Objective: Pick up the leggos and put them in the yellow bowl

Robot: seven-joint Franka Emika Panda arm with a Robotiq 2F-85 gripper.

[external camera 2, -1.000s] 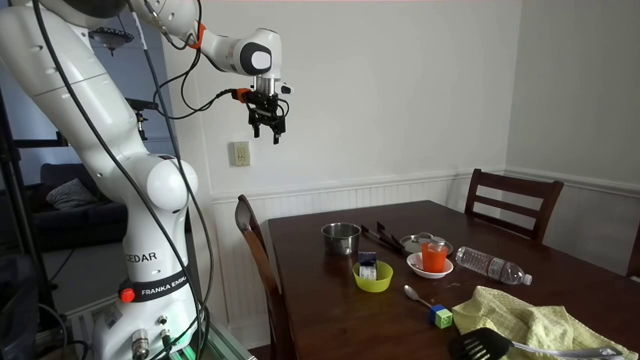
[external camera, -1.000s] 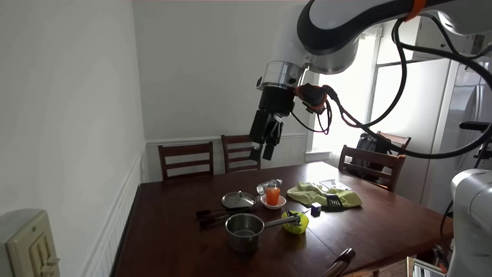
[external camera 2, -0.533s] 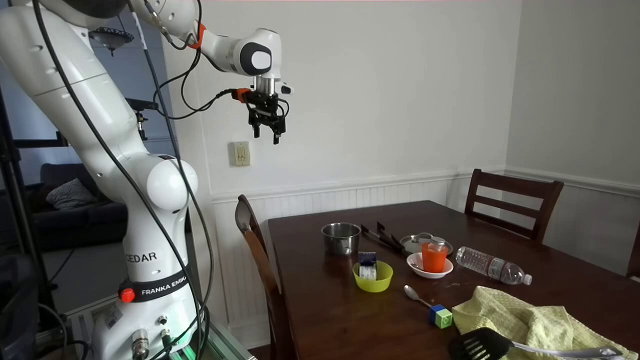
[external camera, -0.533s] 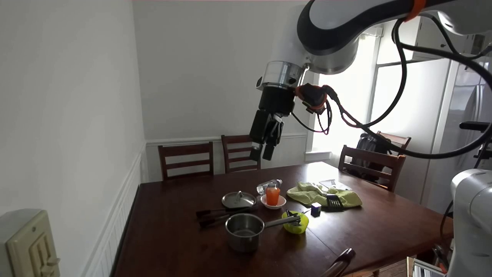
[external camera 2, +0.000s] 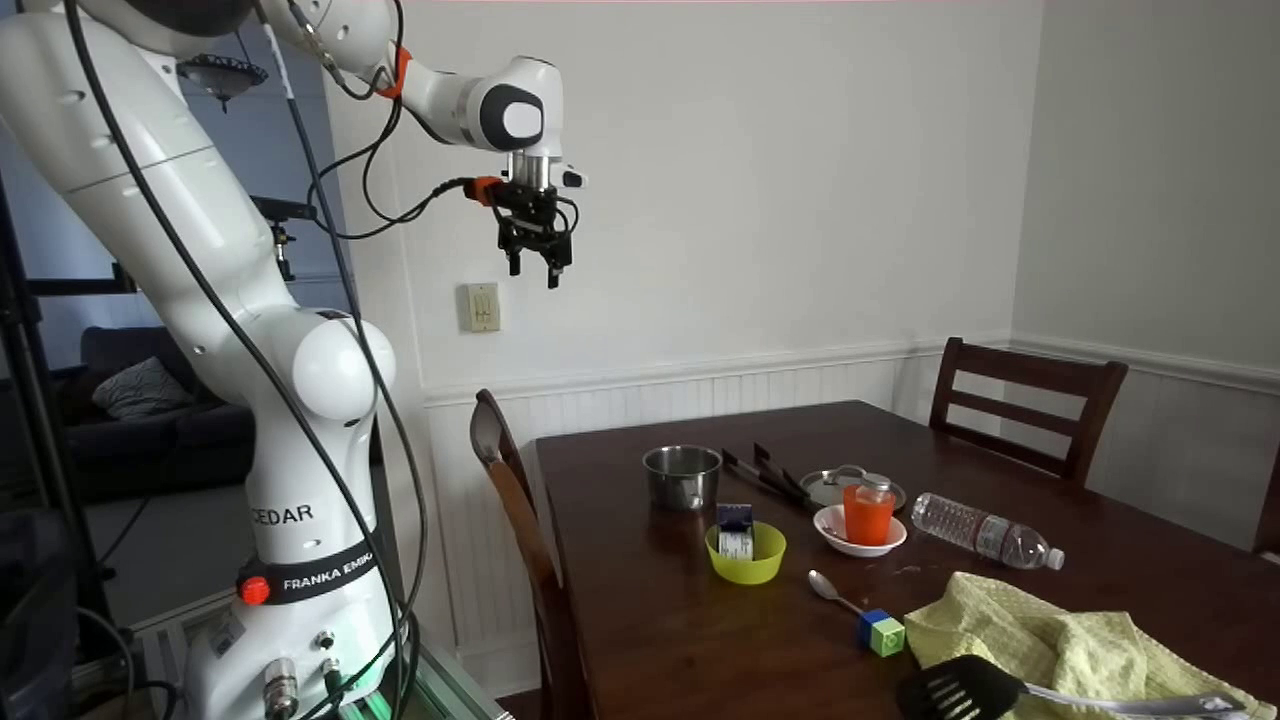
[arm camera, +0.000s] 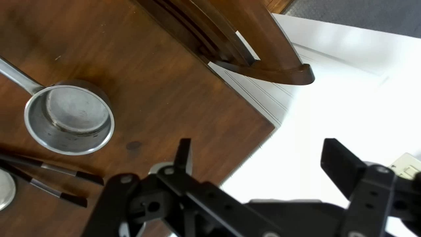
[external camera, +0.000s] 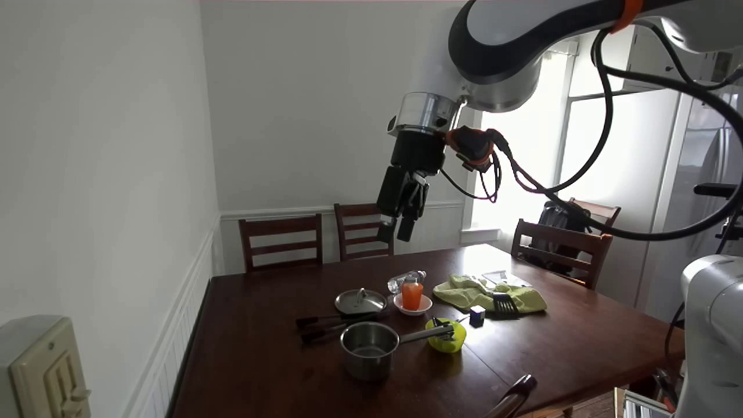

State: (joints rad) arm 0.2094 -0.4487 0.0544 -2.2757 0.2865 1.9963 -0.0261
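The legos show as a small blue and green block (external camera 2: 880,632) on the table beside a spoon's handle; it also shows in an exterior view (external camera: 477,315). The yellow bowl (external camera 2: 745,571) stands between the block and the steel pot, and shows in an exterior view (external camera: 448,346) partly behind the pot handle. A dark blue and white box-like item (external camera 2: 735,535) is in the bowl. My gripper (external camera: 396,233) is high above the table, also seen in an exterior view (external camera 2: 533,272). In the wrist view my gripper (arm camera: 258,144) is open and empty; block and bowl are out of view there.
A steel pot (arm camera: 69,112) stands near the bowl, tongs (arm camera: 56,179) beside it. A pot lid (external camera: 360,302), an orange cup (external camera 2: 868,515) in a white dish, a bottle (external camera 2: 985,530), and a towel (external camera 2: 1040,620) with a black spatula (external camera 2: 960,690) lie farther along. A chair (arm camera: 263,49) stands at the edge.
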